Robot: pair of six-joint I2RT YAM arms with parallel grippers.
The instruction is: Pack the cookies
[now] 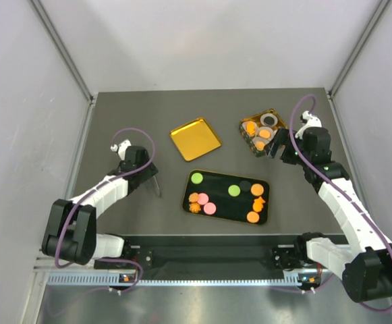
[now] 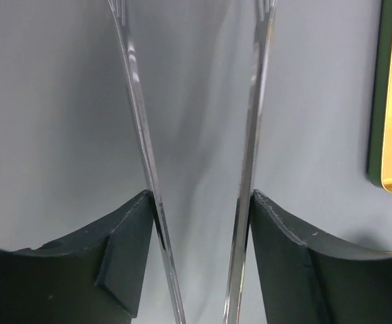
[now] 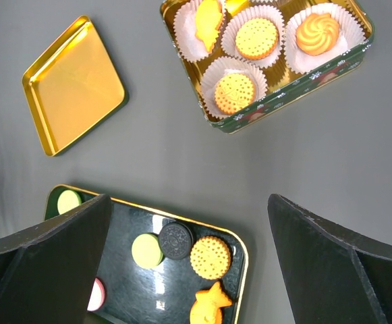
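The cookies (image 1: 252,217) not yet packed are laid out on a black tray (image 1: 219,182) in the lower middle of the overhead view. Green, pink and orange pieces and one dark one lie there, several of them touching each other. At least four more are seated in the cookie tin (image 3: 297,84) at the upper right, each in its own white paper cup (image 3: 291,57); in the overhead view one cup holds a dark cookie. A gold square tray (image 1: 196,140) is set to the left of the tin, probably to keep it out of the working path.

A pair of slender tongs (image 2: 135,101) is gripped by the left gripper (image 2: 202,202), whose fingers (image 2: 131,236) are pressed against the outside of the two arms. The arms are parted and nothing is caught between them. They are held over the grey table (image 1: 128,223), just left of the black tray. The tongs are presumably used because the pieces are thin and small.

The right gripper (image 3: 189,202) is spread wide and nothing is held in it. It is hung between tin and black tray, judged to be kept ready.
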